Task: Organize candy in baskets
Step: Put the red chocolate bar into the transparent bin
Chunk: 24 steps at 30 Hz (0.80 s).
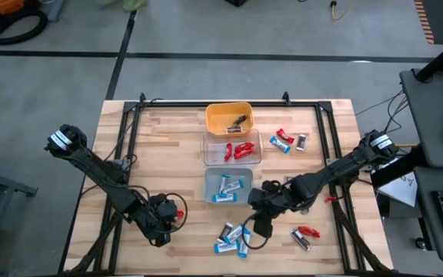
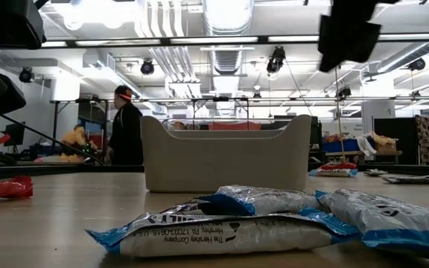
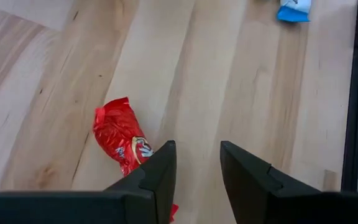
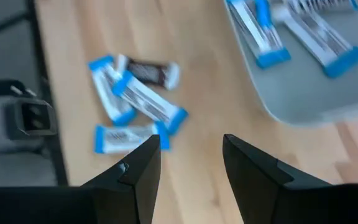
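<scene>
At the table's near-left, the left gripper (image 3: pixel 194 171) hangs low over the wood with its jaws parted and nothing between them. A red candy (image 3: pixel 122 135) lies beside one finger, its end hidden behind that finger, so contact cannot be judged.

The three baskets run in a line at the middle, probably one per wrapper colour: the yellow-orange basket (image 1: pixel 228 118) farthest, with two dark pieces in it, the clear basket (image 1: pixel 231 148) with red bars, and the pale grey-blue basket (image 1: pixel 228 185) with blue-and-white bars.

The right gripper (image 1: pixel 263 218), jaws apart and empty, hovers between the grey-blue basket and a cluster of blue-and-white candy (image 1: pixel 233 237) near the front edge (likely its next pick). A dark bar (image 4: pixel 149 71) lies among them.

More bars lie loose farther right (image 1: pixel 289 140). In the low view the grey-blue basket's wall hides its contents.
</scene>
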Motion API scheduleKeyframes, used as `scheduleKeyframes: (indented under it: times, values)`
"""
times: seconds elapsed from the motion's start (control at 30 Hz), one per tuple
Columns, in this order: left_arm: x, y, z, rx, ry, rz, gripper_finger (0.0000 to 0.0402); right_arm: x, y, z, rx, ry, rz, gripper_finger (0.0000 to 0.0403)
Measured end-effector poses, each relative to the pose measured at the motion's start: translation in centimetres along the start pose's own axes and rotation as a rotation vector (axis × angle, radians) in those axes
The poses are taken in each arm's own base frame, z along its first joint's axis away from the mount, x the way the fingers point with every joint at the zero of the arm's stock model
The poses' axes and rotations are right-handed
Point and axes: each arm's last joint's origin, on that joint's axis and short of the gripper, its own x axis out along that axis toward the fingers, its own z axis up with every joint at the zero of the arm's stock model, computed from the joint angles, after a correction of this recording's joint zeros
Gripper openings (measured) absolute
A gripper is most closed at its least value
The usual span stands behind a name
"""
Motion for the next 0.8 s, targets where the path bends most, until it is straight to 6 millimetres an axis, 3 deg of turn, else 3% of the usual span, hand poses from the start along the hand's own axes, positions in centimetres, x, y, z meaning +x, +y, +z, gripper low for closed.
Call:
scheduleKeyframes:
  times: [0.4,0.8]
  values:
    - [-0.2,0.8,-0.8,0.019,0.036,0.099,0.0117,-0.7,-2.6,-0.1,0.117,0.169,-0.091,0.0164]
    - [-0.4,0.3,-1.6,0.04,0.112,0.056,0.0131,-1.1,-3.7,-1.1,0.182,0.292,-0.19,0.0164]
